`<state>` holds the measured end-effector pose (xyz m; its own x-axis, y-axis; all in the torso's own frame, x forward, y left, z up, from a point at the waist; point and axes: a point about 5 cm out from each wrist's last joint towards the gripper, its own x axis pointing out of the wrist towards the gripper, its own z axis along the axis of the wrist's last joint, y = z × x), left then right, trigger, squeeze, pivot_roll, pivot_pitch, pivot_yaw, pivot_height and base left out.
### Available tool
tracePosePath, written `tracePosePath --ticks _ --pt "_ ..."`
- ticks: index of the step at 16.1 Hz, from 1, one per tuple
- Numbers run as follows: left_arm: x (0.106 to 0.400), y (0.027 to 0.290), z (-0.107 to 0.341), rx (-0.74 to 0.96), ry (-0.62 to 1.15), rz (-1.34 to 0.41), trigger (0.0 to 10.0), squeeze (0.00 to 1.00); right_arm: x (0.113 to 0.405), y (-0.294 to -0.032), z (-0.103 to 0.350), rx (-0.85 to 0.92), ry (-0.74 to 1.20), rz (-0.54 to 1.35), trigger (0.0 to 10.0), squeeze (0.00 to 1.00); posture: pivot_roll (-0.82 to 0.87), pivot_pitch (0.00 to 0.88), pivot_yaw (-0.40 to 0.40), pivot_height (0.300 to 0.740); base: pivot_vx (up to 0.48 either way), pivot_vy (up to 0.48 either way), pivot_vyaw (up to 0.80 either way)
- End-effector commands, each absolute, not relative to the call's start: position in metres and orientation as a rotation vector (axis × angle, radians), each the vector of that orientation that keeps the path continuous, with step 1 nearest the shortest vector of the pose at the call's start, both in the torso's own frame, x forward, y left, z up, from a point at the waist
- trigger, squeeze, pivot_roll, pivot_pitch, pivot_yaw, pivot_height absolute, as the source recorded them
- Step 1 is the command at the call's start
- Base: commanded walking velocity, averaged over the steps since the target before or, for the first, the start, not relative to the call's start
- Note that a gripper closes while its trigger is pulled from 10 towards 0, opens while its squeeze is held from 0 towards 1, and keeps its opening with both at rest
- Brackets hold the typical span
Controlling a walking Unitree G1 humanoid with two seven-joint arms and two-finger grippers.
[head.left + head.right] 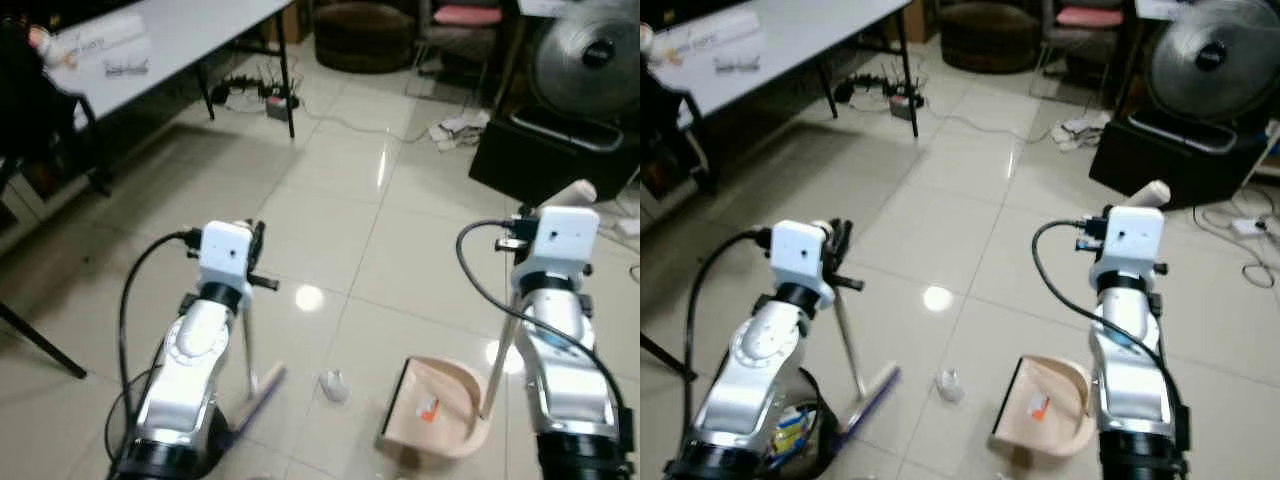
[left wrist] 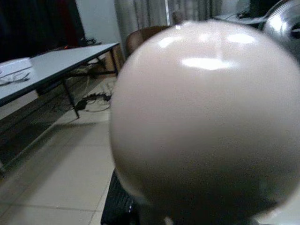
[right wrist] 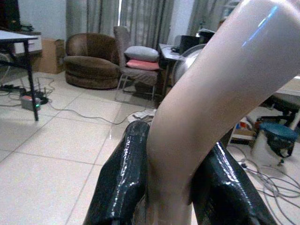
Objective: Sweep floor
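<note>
White table (image 1: 190,40), fan (image 1: 590,55), brown armchair (image 3: 91,58), power strip (image 1: 278,100).

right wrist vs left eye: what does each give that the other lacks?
Right wrist: the right pincer with both fingers clamped on the dustpan handle, plus the whole armchair.

Left eye: the broom, crumpled litter, the dustpan holding an orange scrap, and the left pincer on the broom stick.

Both: tiled floor, fan.

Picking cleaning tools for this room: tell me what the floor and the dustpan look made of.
Floor: glossy pale ceramic-looking tiles; grout lines and mirrored light spots show.
Dustpan: smooth beige plastic, probably; its moulded curved wall and long handle carry a soft sheen.
</note>
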<state>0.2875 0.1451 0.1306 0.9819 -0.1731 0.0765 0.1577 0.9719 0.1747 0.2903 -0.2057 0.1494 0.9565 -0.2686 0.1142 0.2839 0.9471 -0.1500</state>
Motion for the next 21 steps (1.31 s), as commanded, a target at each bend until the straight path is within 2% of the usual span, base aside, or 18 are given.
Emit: tracePosePath --ticks 1,3,8,17,21 --pt "0.289 0.147 0.137 0.186 -0.119 -0.161 10.0 0.0 0.292 -0.2 0.157 -0.135 -0.124 -0.268 10.0 0.0 -0.02 0.07 0.043 0.74 0.349 0.0 0.0" --pt "0.289 0.146 0.137 0.185 -0.119 -0.164 10.0 0.0 0.292 -0.202 0.154 -0.087 -0.104 -0.274 10.0 0.0 -0.02 0.071 0.045 0.74 0.351 0.0 0.0" --pt "0.29 0.145 0.138 0.183 -0.119 -0.168 10.0 0.0 0.291 -0.203 0.154 -0.102 -0.096 -0.285 10.0 0.0 -0.02 0.074 0.047 0.74 0.353 0.0 -0.73" --pt "0.29 0.145 0.135 0.177 -0.097 -0.168 10.0 0.0 0.29 -0.2 0.15 -0.129 -0.104 -0.267 10.0 0.0 -0.01 0.087 0.051 0.74 0.348 0.0 0.0" --pt "0.292 0.144 0.13 0.183 -0.104 -0.122 10.0 0.0 0.293 -0.199 0.143 -0.185 -0.134 -0.215 10.0 0.0 0.0 0.121 0.049 0.74 0.0 0.0 0.0"
